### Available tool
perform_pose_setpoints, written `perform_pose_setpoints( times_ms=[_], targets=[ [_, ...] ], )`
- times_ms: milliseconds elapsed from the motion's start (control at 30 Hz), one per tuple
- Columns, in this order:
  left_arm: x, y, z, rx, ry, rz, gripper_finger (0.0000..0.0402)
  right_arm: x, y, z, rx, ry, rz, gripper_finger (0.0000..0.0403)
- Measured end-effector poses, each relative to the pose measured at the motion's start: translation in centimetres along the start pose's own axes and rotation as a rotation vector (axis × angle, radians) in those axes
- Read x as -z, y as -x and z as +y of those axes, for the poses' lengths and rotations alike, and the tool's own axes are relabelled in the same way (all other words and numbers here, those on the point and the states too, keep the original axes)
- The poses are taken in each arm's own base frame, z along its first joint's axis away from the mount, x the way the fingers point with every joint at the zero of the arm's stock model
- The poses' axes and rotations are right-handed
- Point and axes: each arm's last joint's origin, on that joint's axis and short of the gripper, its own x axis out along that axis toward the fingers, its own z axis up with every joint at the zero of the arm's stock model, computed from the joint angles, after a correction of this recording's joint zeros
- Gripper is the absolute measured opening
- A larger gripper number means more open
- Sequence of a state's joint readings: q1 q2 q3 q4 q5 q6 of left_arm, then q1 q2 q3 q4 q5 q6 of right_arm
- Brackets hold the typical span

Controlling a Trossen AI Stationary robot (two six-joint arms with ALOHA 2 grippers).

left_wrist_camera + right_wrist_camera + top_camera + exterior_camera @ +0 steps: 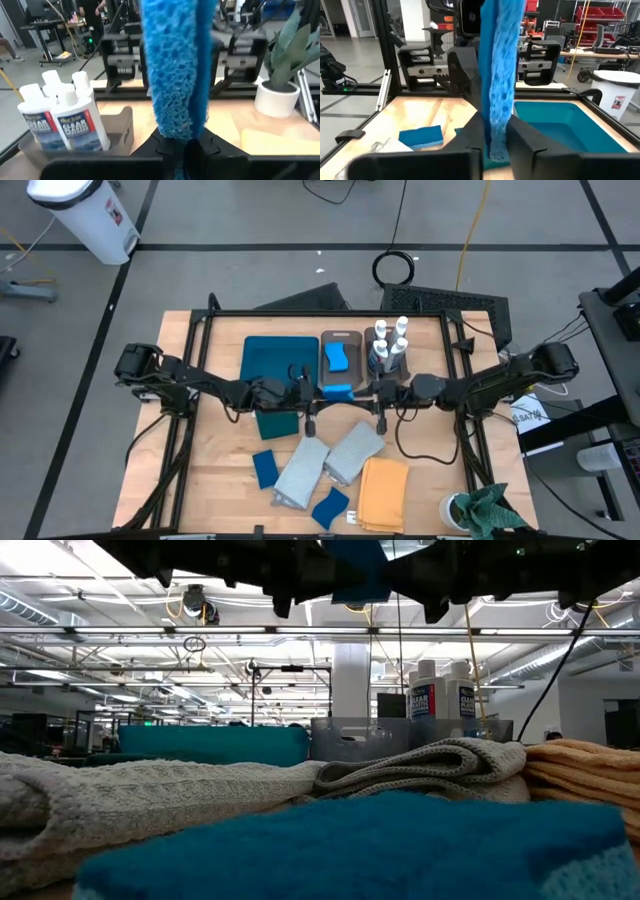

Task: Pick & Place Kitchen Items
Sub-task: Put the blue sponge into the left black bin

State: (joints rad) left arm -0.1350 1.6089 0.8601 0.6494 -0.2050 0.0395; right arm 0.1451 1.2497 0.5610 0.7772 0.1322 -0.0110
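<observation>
Both grippers on one blue sponge (338, 391) | sponge aloft just in front of the grey-brown bin (341, 338) | your left gripper (312, 392) pinched tight | right gripper (366, 392) fingers flank it, barely parted

left arm (190, 383): dark, jointed, bulky black housing at shoulder end | right arm (480, 385): same dark build, black cable looped beneath | fingers (465, 80): matte black, angular | markings: probably none legible
</observation>
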Motion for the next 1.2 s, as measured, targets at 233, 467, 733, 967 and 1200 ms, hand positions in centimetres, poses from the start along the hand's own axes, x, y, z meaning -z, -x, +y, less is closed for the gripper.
perform_pose_setpoints(
  times_ms=[233,467,733,967,1200],
  targets=[
    [0.7,-0.1,0.5,-0.017,-0.006,0.068,0.002,-2.0,1.6,-0.2,-0.004,-0.01,-0.041,0.0141],
    [1.0,-0.1,0.8,-0.016,0.01,0.098,0.0008,-2.3,1.9,0.1,-0.017,-0.024,-0.054,0.0203],
    [1.0,-0.1,0.6,0.028,0.019,0.101,0.0012,-1.7,1.4,-0.2,-0.001,-0.034,-0.04,0.0224],
    [1.0,-0.1,0.6,0.035,0.026,0.1,0.0023,-1.2,0.6,-0.1,-0.001,-0.034,-0.056,0.022],
    [1.1,-0.1,0.7,0.035,0.009,0.102,0.001,-0.4,-0.5,0.0,-0.001,-0.04,-0.108,0.0218]
  ],
)
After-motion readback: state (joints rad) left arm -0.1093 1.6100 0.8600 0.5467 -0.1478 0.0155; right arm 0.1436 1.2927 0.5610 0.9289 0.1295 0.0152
